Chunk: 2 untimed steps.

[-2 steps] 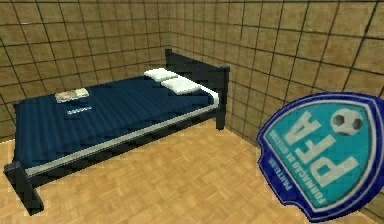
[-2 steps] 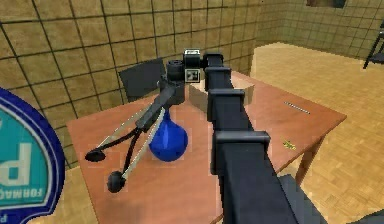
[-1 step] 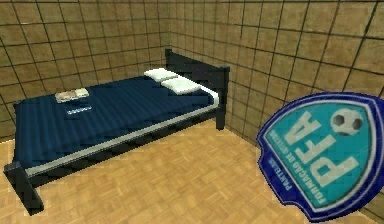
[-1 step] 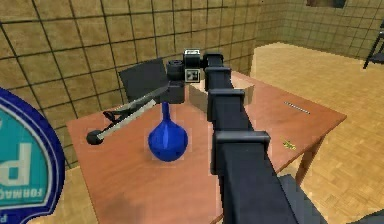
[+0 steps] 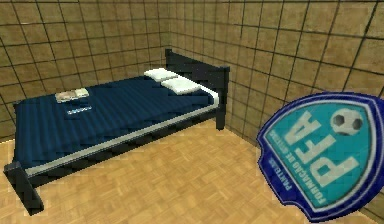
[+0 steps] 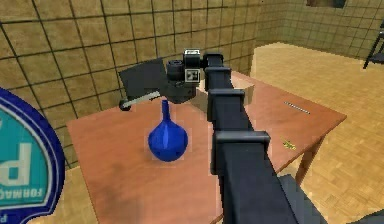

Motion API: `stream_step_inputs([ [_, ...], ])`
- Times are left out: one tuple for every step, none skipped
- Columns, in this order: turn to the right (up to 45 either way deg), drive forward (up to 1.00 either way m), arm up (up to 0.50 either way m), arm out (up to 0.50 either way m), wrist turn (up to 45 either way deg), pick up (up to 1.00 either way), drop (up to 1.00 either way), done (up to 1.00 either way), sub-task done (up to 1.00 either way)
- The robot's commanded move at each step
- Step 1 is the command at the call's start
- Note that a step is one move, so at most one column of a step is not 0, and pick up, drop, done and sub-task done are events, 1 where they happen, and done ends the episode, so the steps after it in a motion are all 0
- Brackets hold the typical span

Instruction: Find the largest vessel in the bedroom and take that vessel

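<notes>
blue vase [image 6: 167, 138] stands on the table [image 6: 300, 125], near the gripper [image 6: 140, 98]. can't tell if the gripper's holding anything or how its fingers sit. badge [image 5: 320, 150] has white lettering.

you find lettering on one thing: a shield-shaped blue badge [image 5: 320, 150] at the forward view's lower right carries large pale letters across its middle, lines of small print beneath them and a football emblem. the letters stand tilted and turned about, so you cannot read them cleanly. the badge [image 6: 25, 160] at the arm side view's left edge shows part of a large white letter with small print beneath. on the bed [image 5: 110, 120] a flat booklet [image 5: 73, 96] has a printed cover too small to read. two white squares [image 6: 193, 58] at the arm's [image 6: 235, 120] far end bear black marks, not letters.
</notes>
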Motion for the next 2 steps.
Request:
stream_step_inputs([
  [0.0, 0.00, 0.00, 0.00, 27.0, 0.00, 0.00, 0.00, 0.00],
  [0.0, 0.00, -0.28, 0.00, 0.0, 0.00, 0.00, 0.00, 0.00],
])
